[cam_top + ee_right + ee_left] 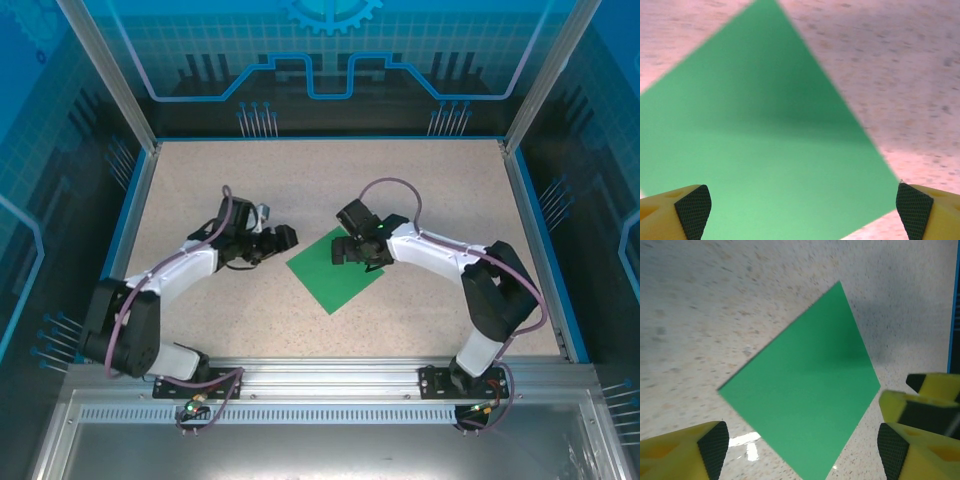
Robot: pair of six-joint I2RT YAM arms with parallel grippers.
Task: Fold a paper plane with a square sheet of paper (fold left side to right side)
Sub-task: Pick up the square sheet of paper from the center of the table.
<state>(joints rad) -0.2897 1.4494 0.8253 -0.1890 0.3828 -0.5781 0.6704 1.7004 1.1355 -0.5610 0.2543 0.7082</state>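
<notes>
The square sheet of paper (335, 270) is bright green and lies flat on the speckled table, turned like a diamond, with no crease showing. The paper plane is out of view. My left gripper (283, 240) sits just left of the sheet's upper left edge, low over the table. In the left wrist view the paper (805, 385) lies ahead of the left gripper (802, 450), which is open and apart from it. My right gripper (352, 250) hovers over the sheet's upper right part. In the right wrist view its fingers straddle the paper (765, 150), and the right gripper (804, 215) is open and empty.
The table (300, 180) is beige and speckled, with a blue raised rim (540, 250) on the sides and back. Metal posts (110, 80) rise at the back corners. An aluminium rail (330, 378) carrying both arm bases runs along the near edge.
</notes>
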